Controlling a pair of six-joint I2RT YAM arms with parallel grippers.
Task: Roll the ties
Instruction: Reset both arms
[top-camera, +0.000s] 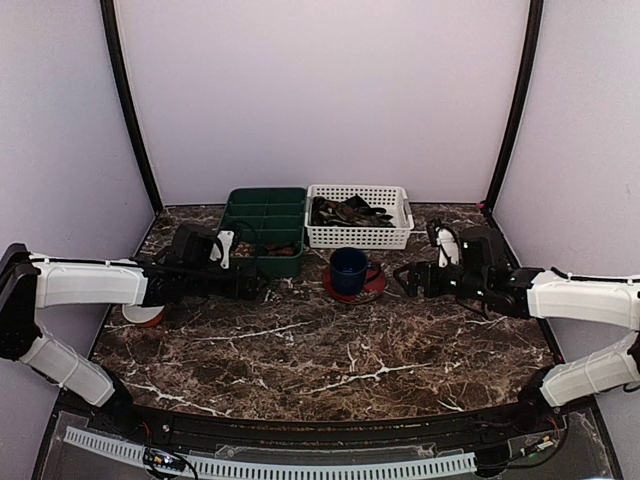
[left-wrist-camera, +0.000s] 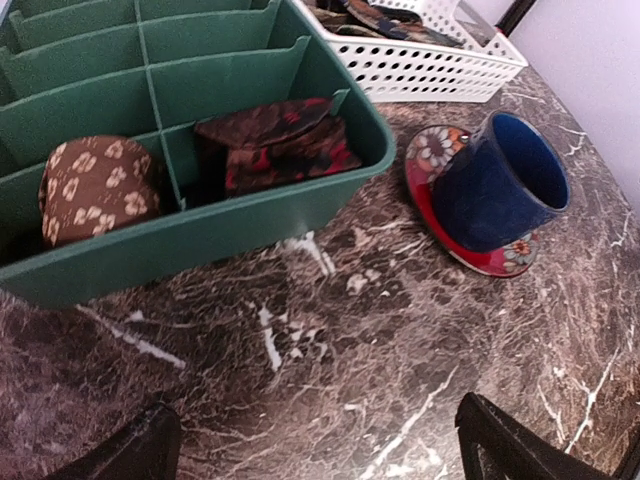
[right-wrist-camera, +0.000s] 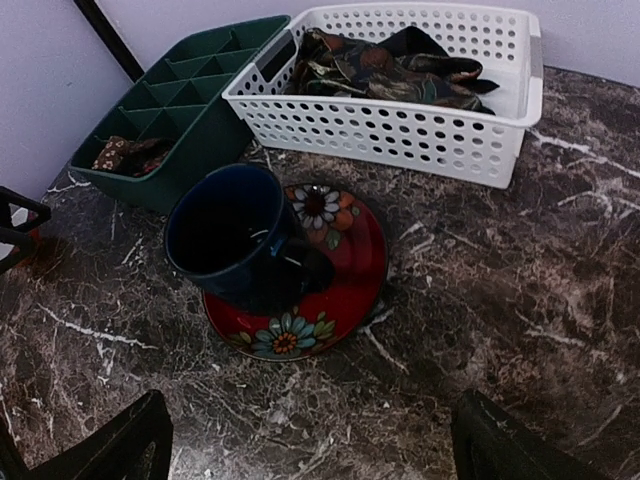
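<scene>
mug (left-wrist-camera: 500, 185) on saucer (left-wrist-camera: 424, 178), ties (left-wrist-camera: 95, 190) rolled in tray (left-wrist-camera: 200, 248), left fingers (left-wrist-camera: 130, 450) open, right fingers (right-wrist-camera: 110, 445) open

A green plastic divided tray (top-camera: 265, 192) sits left of a white perforated plastic basket (top-camera: 360, 238); rolled ties (left-wrist-camera: 95, 190) in the tray, loose ties (top-camera: 348, 211) in the basket, blue mug (right-wrist-camera: 225, 230) on red floral saucer (right-wrist-camera: 355, 260) before them.

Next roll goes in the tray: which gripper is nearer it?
Left. The left gripper sits just before the tray; the right gripper is farther off, beyond the mug.
</scene>
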